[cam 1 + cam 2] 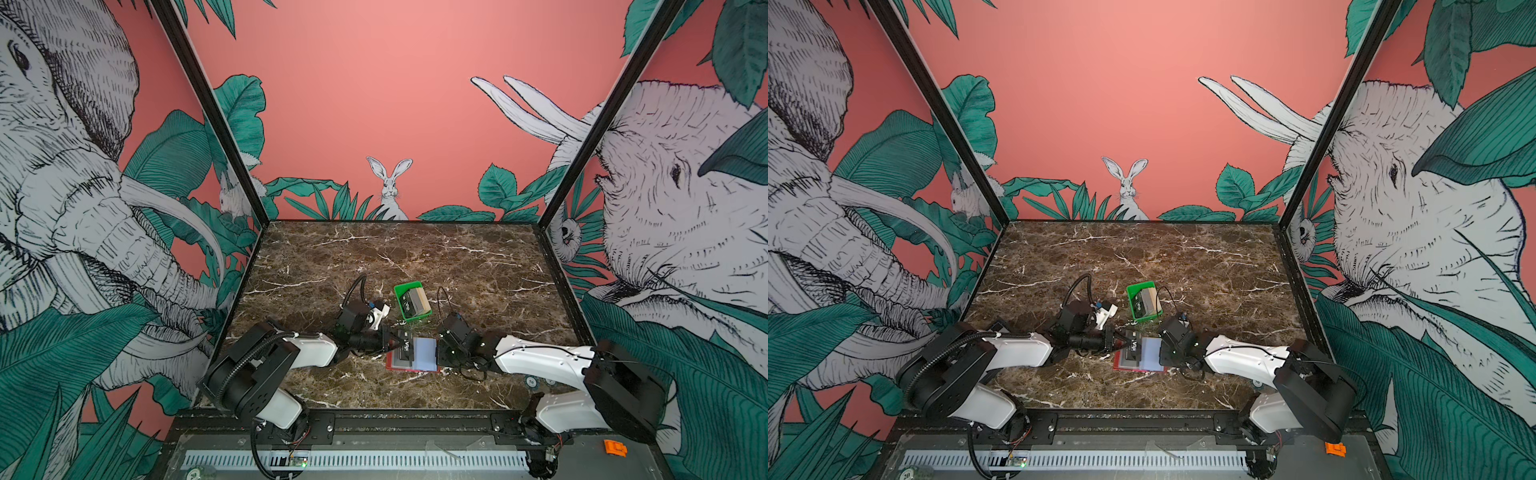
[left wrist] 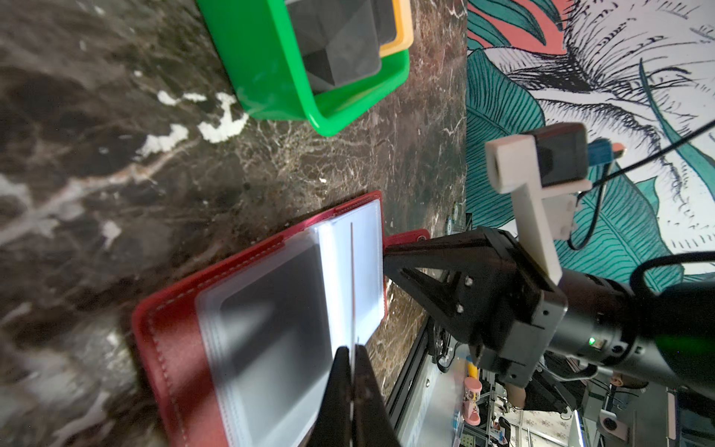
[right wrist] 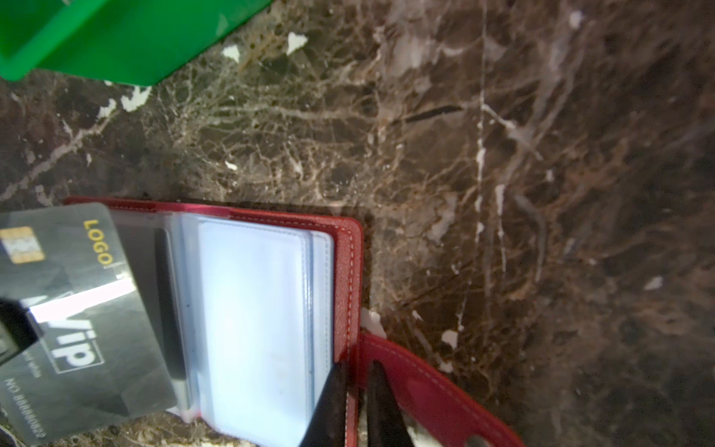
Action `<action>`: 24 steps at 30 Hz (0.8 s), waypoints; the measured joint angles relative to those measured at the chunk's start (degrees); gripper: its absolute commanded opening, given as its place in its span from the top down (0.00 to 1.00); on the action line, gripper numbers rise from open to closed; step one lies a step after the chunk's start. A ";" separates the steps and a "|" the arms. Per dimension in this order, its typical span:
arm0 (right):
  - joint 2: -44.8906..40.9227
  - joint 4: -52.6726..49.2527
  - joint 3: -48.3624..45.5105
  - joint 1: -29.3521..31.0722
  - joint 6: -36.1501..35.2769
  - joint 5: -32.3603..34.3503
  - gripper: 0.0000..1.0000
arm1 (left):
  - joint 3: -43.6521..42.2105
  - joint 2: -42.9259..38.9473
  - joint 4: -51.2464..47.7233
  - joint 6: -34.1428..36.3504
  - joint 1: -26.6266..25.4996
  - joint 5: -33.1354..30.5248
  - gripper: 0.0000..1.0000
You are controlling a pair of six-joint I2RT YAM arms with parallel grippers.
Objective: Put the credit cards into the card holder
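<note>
Now left fingers (image 2: 340, 391) clamp a black VIP card (image 3: 85, 309); right fingers (image 3: 329, 406) pinch the open red card holder (image 3: 348, 263)

- Both top views are evenly, softly lit from above; the pink walls glow brightest high up, while the marble tabletop (image 1: 415, 257) stays dim and brown.
- Wide-angle distortion splays the black frame posts (image 1: 210, 108) outward and stretches the wall prints (image 1: 62, 166) at the edges.
- In the right wrist view, the clear pockets of the card holder (image 3: 348, 251) glare pale blue-white, nearly washed out; a bright reflected streak crosses the credit card (image 3: 77, 309).
- A dark, soft shadow hugs the card holder's edge on the marble.
- In the left wrist view, the green tray (image 2: 271, 77) and nearby marble are fairly sharp.
- The left gripper (image 2: 352, 350), closest to its lens, looks dark and soft-edged.
</note>
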 measured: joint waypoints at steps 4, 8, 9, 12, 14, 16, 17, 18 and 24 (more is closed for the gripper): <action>0.00 0.00 0.00 0.00 0.00 0.13 0.88 | 0.00 1.70 0.76 -0.31 -0.33 0.02 1.00; 0.00 0.00 0.00 0.00 0.00 0.15 0.88 | 0.00 3.54 1.99 -1.05 -0.81 0.13 1.00; 0.00 0.00 0.00 0.00 0.00 0.17 0.88 | 0.00 3.87 2.40 -1.29 -0.96 0.20 1.00; 0.00 0.00 0.00 0.00 0.00 0.17 0.88 | 0.00 4.31 3.17 -1.79 -1.36 0.31 0.99; 0.00 0.00 0.00 0.02 0.00 0.26 0.88 | 0.00 4.50 3.52 -1.99 -1.53 0.33 1.00; 0.00 0.00 0.00 0.07 0.00 0.35 0.88 | 0.00 4.79 3.85 -2.12 -1.57 0.35 0.99; 0.00 0.00 0.00 0.07 0.00 0.35 0.88 | 0.00 5.01 3.93 -2.14 -1.57 0.39 1.00; 0.00 0.00 0.00 0.07 0.00 0.37 0.88 | 0.00 5.22 4.04 -2.14 -1.57 0.44 1.00; 0.00 -0.02 0.00 0.09 0.00 0.57 0.88 | 0.02 6.43 4.26 -2.14 -1.57 1.05 1.00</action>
